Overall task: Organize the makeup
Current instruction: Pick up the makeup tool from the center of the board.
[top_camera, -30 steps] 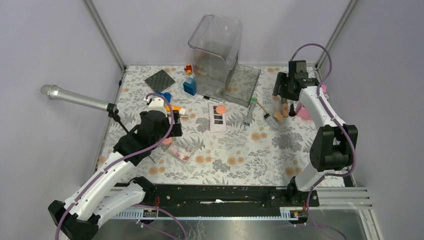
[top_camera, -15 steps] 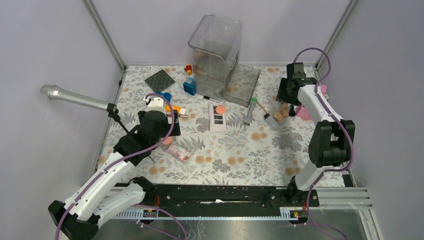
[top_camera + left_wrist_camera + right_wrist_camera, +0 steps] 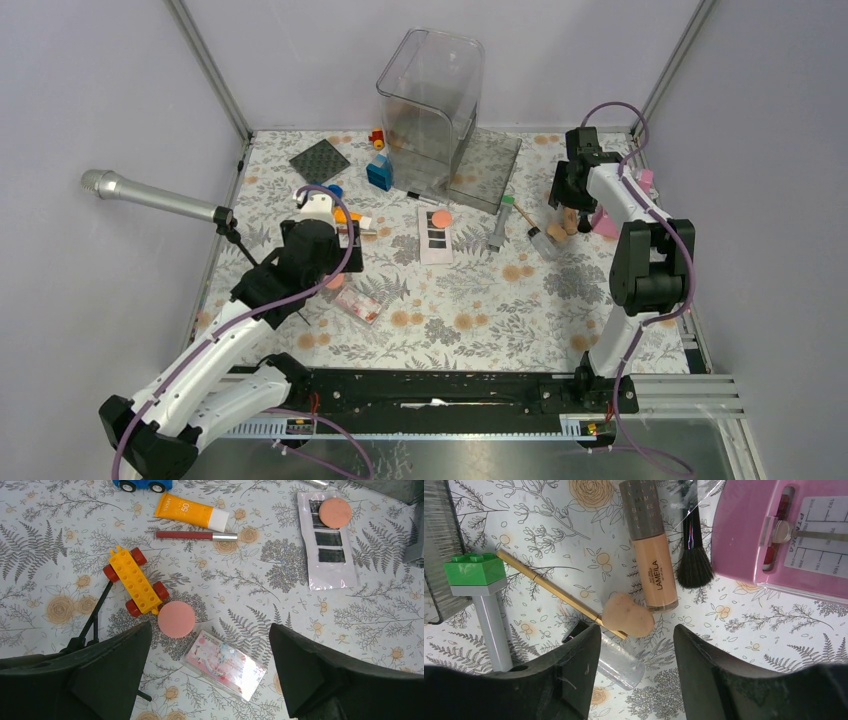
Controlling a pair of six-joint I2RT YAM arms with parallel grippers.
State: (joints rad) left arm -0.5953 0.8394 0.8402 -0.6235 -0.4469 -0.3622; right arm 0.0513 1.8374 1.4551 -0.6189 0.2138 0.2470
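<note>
My left gripper (image 3: 209, 628) hangs wide open over a clear pink-shade palette (image 3: 223, 663) and a coral-pink disc (image 3: 176, 619), touching neither. Farther off lies a white palette with dark squares (image 3: 327, 550) with a second coral disc (image 3: 335, 512) on it. My right gripper (image 3: 635, 630) is open just above a beige sponge (image 3: 626, 614), with nothing between its fingers. Around the sponge lie a foundation bottle (image 3: 649, 545), a black brush (image 3: 694, 565), a gold-handled stick (image 3: 544, 582), a clear-capped brush (image 3: 621, 664) and the grey tube with green cap (image 3: 481, 595).
A yellow toy car (image 3: 136, 581), an orange tube (image 3: 191, 512) and a red pencil (image 3: 195, 535) lie near the left gripper. A pink case (image 3: 784, 535) sits right of the sponge. A clear bin (image 3: 432, 95) stands at the back and a silver microphone (image 3: 150, 198) at the left.
The right arm has swung its wrist a little toward the front over the sponge, and its jaws have narrowed slightly. The left arm has barely shifted.
</note>
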